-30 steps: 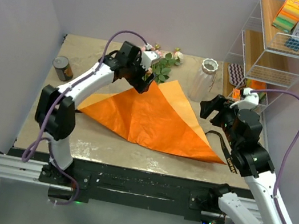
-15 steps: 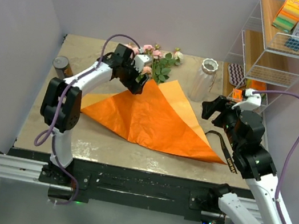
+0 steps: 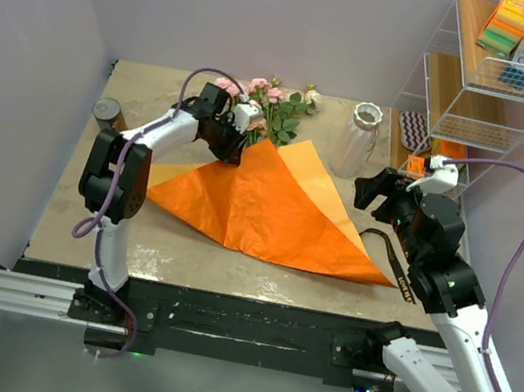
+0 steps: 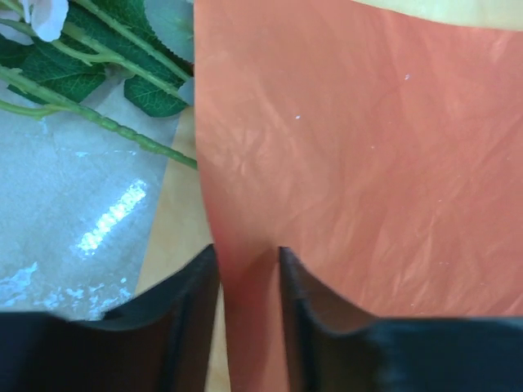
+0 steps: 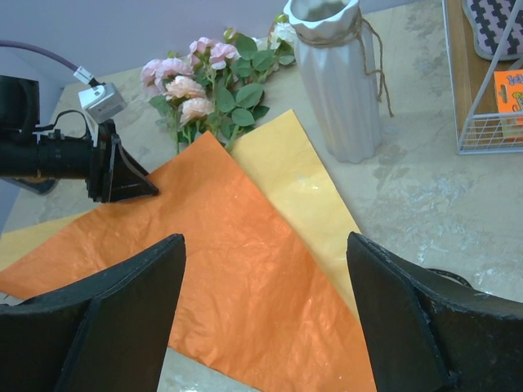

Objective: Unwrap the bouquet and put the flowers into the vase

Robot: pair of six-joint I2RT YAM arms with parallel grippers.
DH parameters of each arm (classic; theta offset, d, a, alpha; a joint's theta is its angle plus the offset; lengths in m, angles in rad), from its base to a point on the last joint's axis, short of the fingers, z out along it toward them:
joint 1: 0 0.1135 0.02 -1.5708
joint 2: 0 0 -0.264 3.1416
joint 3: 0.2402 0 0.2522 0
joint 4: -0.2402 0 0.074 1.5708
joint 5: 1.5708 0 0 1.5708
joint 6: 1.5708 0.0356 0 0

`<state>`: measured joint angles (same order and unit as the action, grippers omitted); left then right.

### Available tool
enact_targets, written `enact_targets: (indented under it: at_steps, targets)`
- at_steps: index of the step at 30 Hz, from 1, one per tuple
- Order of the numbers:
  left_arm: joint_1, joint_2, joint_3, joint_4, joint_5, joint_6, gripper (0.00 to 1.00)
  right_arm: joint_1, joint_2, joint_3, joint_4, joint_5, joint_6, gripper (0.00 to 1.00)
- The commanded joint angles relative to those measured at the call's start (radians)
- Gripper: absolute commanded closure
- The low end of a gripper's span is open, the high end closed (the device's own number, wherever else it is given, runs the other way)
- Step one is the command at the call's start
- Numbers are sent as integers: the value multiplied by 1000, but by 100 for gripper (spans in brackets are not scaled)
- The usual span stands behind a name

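Now left end effector (image 4: 245, 260) pinches orange paper (image 4: 368, 163) edge; flowers (image 3: 275, 109) just beside.

A robot lab cell. 2 white-and-black arms, the left (image 3: 140, 139) and the right (image 3: 448, 290), are bolted to an aluminium rail (image 3: 31, 296) at the near edge of a stone-look table (image 3: 181, 253). Purple cables (image 3: 511, 250) loop along them. Plain lilac walls (image 3: 21, 62) box the table in on 3 sides. The only homely things are props: flowers (image 3: 269, 96), a vase (image 3: 357, 137), orange paper (image 3: 271, 203), and sponges (image 3: 508, 24) on a wire shelf (image 3: 432, 94).
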<state>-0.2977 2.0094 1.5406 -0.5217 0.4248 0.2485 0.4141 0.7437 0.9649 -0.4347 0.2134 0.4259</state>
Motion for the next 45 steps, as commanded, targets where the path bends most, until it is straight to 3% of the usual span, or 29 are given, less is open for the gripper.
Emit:
enact_targets:
  at_steps: [1, 4, 5, 10, 15, 19, 24, 26, 28, 35, 41, 45]
  targets:
    - [5, -54, 21, 0, 97, 6, 79, 5, -20, 47, 5, -14, -10, 17]
    - [5, -72, 21, -35, 98, 26, 99, 5, -26, 52, 1, -17, -10, 18]
    - [5, -84, 18, -38, 95, 31, 100, 3, -29, 52, 1, -17, -7, 18]
    - [3, -132, 3, -78, 126, 49, 100, 3, -33, 57, -2, -23, -6, 18]
    - [-21, -274, 7, -158, 244, 121, 100, 3, -21, 89, -6, -16, -19, 18]
    - [-110, -385, 3, -387, 342, 288, 100, 3, -1, 104, 2, -17, -30, 18]
    - [-201, -500, -39, -658, 460, 553, 78, 5, 34, 110, 20, -34, -36, 18]
    - [-225, -521, -51, -796, 505, 645, 76, 3, 59, 115, 31, -40, -38, 18]
    - [-236, -592, -88, -796, 516, 652, 76, 5, 83, 113, 42, -60, -39, 18]
    - [-296, -874, -289, -795, 552, 888, 76, 5, 166, 124, 68, -115, -44, 21]
    - [-320, -949, -339, -796, 540, 879, 69, 26, 244, 132, 102, -141, -41, 23]
    - [-327, -986, -292, -796, 523, 828, 41, 118, 322, 141, 109, -88, -45, 24]
